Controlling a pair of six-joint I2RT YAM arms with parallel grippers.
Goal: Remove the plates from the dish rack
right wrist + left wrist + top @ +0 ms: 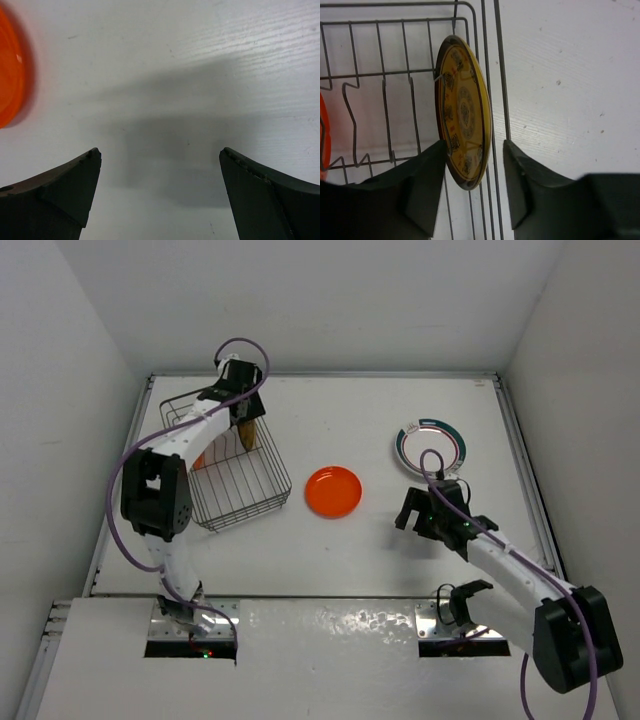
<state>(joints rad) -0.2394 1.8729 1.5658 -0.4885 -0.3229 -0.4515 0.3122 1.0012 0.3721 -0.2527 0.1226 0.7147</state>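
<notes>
Yellow plate (465,110) upright in dish rack (501,65); left gripper (473,145) half open around it, not yet tight: pinch rim, lift straight up. Right gripper (160,151) wide open, empty

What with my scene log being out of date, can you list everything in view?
dish rack: one, dark wire, far left of the table
yellow plate: one, patterned with a dark rim, upright on edge inside the rack
racked orange plate: one, orange, in the rack, only an edge shows
loose orange plate: one, orange, flat at the table's centre
white plate: one, green and red rim ring, flat, far right
table: one, white
left tool: one, black, jaws either side of the yellow plate, a gap on one side
right tool: one, black, open over bare table
</notes>
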